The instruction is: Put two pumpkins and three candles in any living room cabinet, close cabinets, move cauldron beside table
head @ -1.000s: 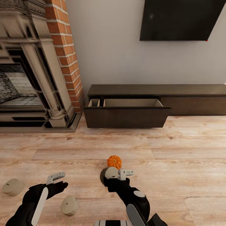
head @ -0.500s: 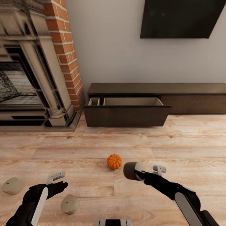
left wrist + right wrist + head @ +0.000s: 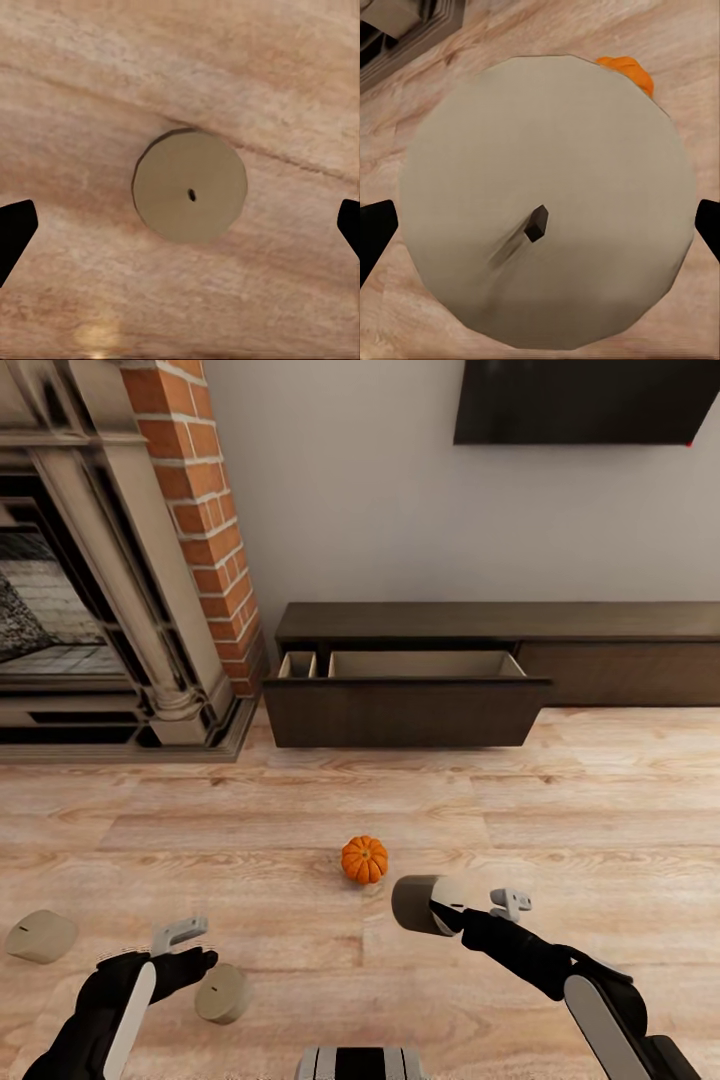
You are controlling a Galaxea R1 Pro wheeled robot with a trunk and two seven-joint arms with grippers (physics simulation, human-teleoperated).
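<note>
Candle point(image 3: 418, 904) is gripped by right gripper point(image 3: 470, 908), near-right of pumpkin point(image 3: 364, 859). Left gripper point(image 3: 180, 945) is spread wide above another candle point(image 3: 222, 994). Cabinet point(image 3: 405, 705) drawer is open.

One orange pumpkin point(image 3: 364, 859) sits on the wooden floor point(image 3: 600, 800). Three cream candles: one held at the right arm's end point(image 3: 418, 904), one by the left arm point(image 3: 222, 994), one further left point(image 3: 41, 936). One dark cabinet point(image 3: 620, 622), with one drawer point(image 3: 405, 710) pulled open. Two arms.
</note>
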